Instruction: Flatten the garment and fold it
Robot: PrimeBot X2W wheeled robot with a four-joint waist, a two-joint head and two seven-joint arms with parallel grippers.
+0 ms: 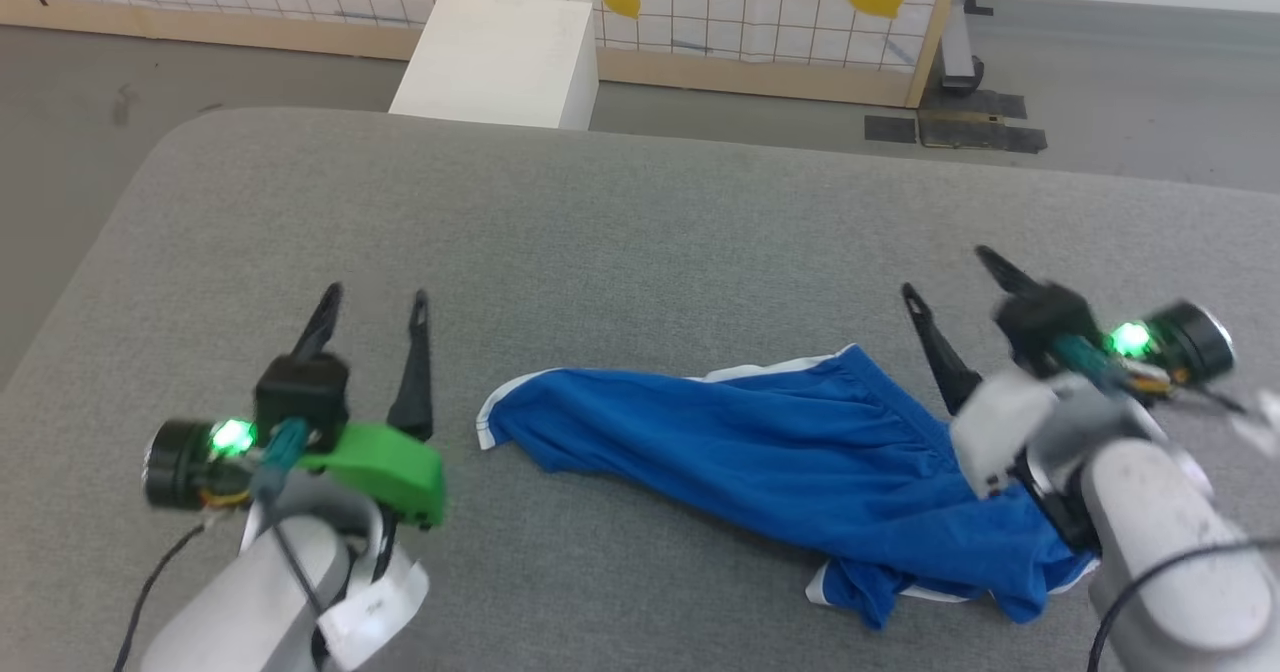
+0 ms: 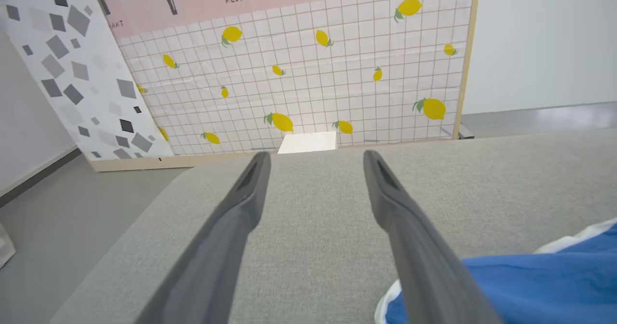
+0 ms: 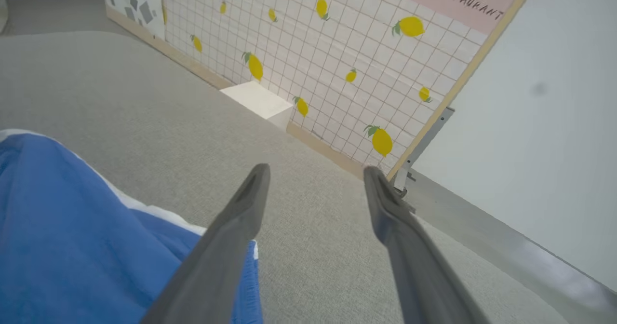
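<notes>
The garment point(image 1: 780, 442), royal-blue shorts with white trim, lies wrinkled on the grey table point(image 1: 620, 222), stretched from centre to lower right with a bunched end near the front edge. My left gripper point(image 1: 376, 297) stands open just left of the garment's left tip, holding nothing. In the left wrist view the left gripper point(image 2: 315, 155) has bare table between its fingers and the garment point(image 2: 540, 285) at the lower right. My right gripper point(image 1: 945, 272) is open above the garment's right end. The right wrist view shows the right gripper point(image 3: 315, 169) open, with the garment point(image 3: 72, 247) at the left.
A white box point(image 1: 500, 57) stands on the floor beyond the table's far edge, in front of a lemon-patterned grid panel point(image 1: 700, 2). The table's rounded left corner point(image 1: 160, 152) drops to grey floor. Bare cloth stretches across the far half of the table.
</notes>
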